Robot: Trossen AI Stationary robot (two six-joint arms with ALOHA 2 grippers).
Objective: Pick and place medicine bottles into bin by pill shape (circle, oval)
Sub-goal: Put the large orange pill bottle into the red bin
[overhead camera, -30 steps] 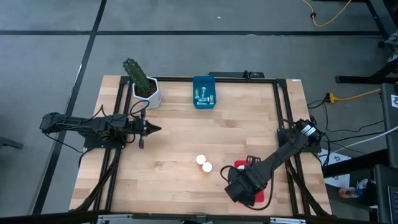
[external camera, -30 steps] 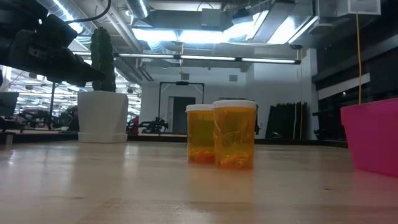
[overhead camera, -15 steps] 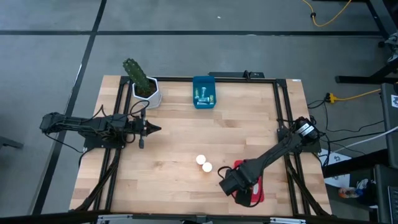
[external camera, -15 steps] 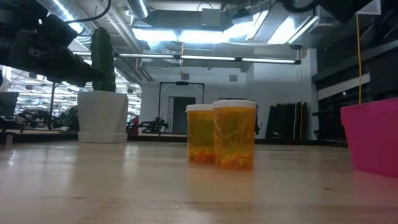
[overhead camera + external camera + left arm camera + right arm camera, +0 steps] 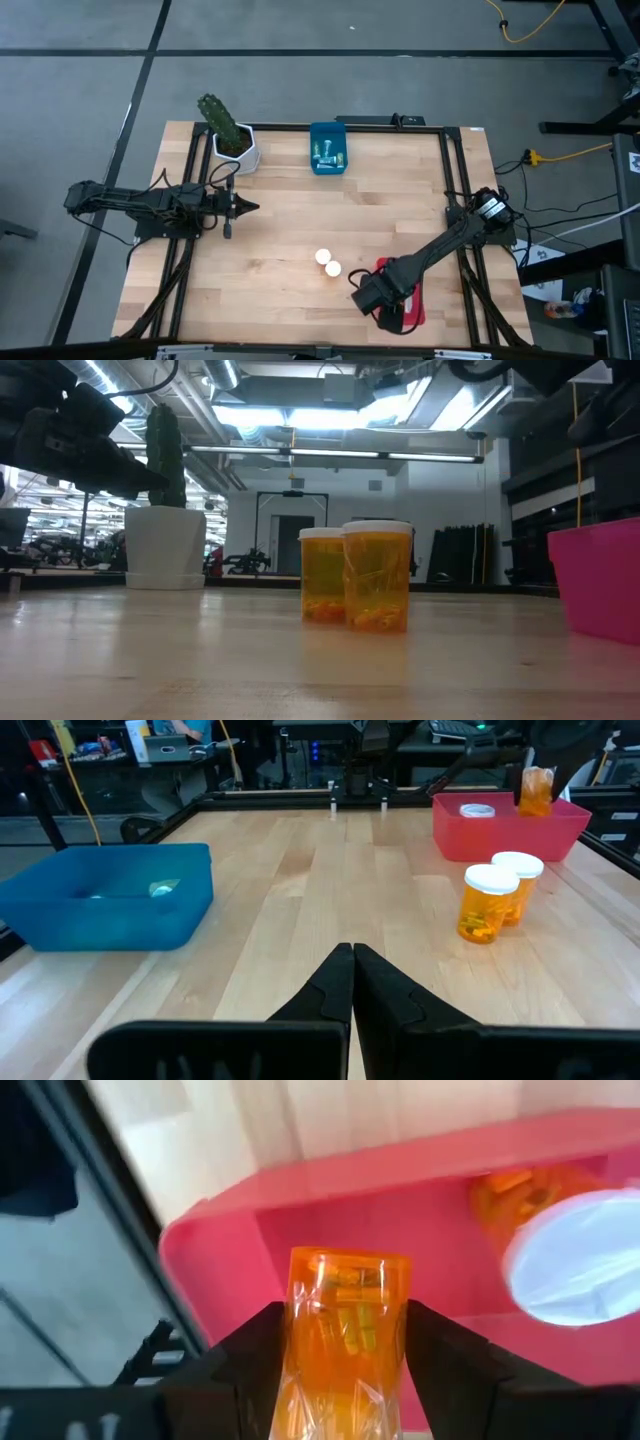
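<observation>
right gripper (image 5: 345, 1365): hanging right over the pink bin (image 5: 330, 1210), fingers clamped on the sides of an orange bottle (image 5: 345, 1330). You can see the pills through the plastic.
held bottle: sits between the two dark fingers, directly above the bin's open top, not touching the bin as far as I can see.
inside the bin: one more orange bottle (image 5: 560, 1240) lying on its side below and a bit off to the side of the claw, white cap facing the camera.
two orange bottles (image 5: 327, 262): standing upright on the table (image 5: 290, 210), touching each other, just beside the right gripper on the side away from the bin.
left gripper (image 5: 352, 982): pinched fully together with nothing in it, parked well apart from all of that, pointing across the table.
blue bin (image 5: 328, 148): at the far edge, well away from both claws, with some small pale bottles (image 5: 323, 153) in it.
cactus pot (image 5: 235, 145): near the left gripper, beside the blue bin.
</observation>
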